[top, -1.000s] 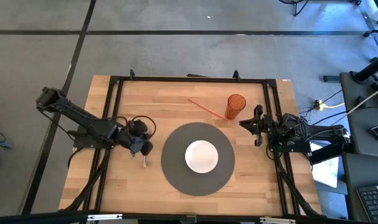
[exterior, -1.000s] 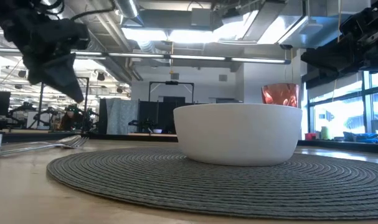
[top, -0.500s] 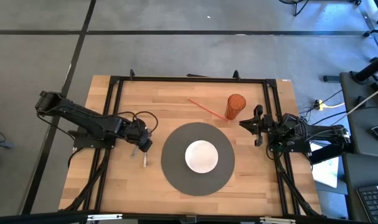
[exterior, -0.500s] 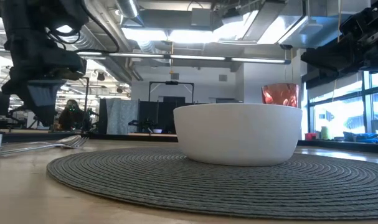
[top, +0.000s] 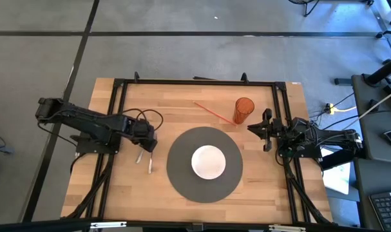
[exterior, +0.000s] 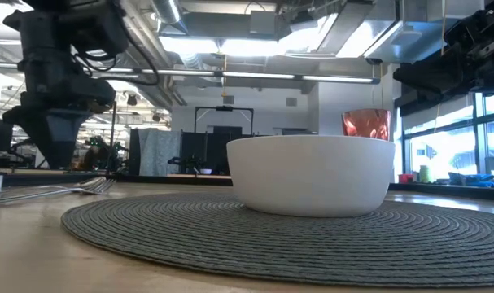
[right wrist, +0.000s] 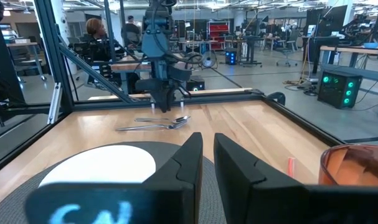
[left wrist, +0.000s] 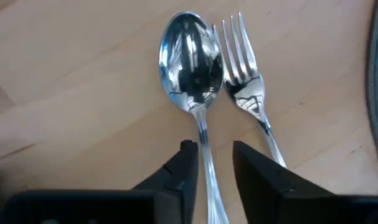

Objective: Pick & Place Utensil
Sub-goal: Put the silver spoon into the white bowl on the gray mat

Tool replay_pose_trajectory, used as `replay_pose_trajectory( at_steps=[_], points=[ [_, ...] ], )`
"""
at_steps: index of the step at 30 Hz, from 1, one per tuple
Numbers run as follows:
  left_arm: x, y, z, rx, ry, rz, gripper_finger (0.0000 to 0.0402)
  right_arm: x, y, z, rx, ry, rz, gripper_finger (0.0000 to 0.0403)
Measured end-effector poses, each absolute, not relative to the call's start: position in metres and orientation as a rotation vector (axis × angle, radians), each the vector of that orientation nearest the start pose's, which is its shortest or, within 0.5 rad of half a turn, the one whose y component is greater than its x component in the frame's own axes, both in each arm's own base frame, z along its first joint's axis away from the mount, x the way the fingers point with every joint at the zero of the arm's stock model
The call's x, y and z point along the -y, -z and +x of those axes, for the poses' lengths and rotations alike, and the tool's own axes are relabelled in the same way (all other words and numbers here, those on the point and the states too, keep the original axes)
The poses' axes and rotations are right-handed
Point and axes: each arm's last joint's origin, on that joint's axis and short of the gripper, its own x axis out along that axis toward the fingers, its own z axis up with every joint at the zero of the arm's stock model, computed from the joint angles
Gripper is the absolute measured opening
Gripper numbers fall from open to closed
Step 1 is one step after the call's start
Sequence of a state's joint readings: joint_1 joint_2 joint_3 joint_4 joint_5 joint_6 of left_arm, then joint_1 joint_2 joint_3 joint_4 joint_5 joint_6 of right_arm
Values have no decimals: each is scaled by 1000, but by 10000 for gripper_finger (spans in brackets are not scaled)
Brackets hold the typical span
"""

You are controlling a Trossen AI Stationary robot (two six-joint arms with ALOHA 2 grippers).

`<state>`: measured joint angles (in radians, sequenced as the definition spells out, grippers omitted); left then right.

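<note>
We see a round grey woven placemat at the middle of the wooden table, with 1 white bowl sitting at its centre. Beyond the mat stands 1 orange translucent cup, and 1 thin red stick lies on the wood just beside it. In the room behind, a person sits among workbenches.

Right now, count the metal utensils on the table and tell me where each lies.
2. A spoon and a fork lie side by side on the wood, left of the round mat, under the left gripper, whose open fingers straddle the spoon's handle.
</note>
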<state>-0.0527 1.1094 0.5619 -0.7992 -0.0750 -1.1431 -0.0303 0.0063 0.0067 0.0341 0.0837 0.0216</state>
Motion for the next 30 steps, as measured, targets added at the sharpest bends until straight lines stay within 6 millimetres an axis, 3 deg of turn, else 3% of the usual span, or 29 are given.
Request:
replay_pose_trajectory(
  at_steps=[7, 18, 24, 30],
  points=[
    [7, -162, 169, -1214, -770, -883, 141, 5, -169, 97, 35, 114, 24, 42],
    [7, -138, 179, -1349, -807, -811, 144, 5, -168, 97, 35, 114, 23, 42],
    [7, -131, 182, -1382, -829, -800, 128, 5, -169, 97, 35, 114, 23, 42],
    [7, -131, 182, -1377, -829, -804, 70, 5, -169, 97, 35, 114, 25, 42]
  ],
)
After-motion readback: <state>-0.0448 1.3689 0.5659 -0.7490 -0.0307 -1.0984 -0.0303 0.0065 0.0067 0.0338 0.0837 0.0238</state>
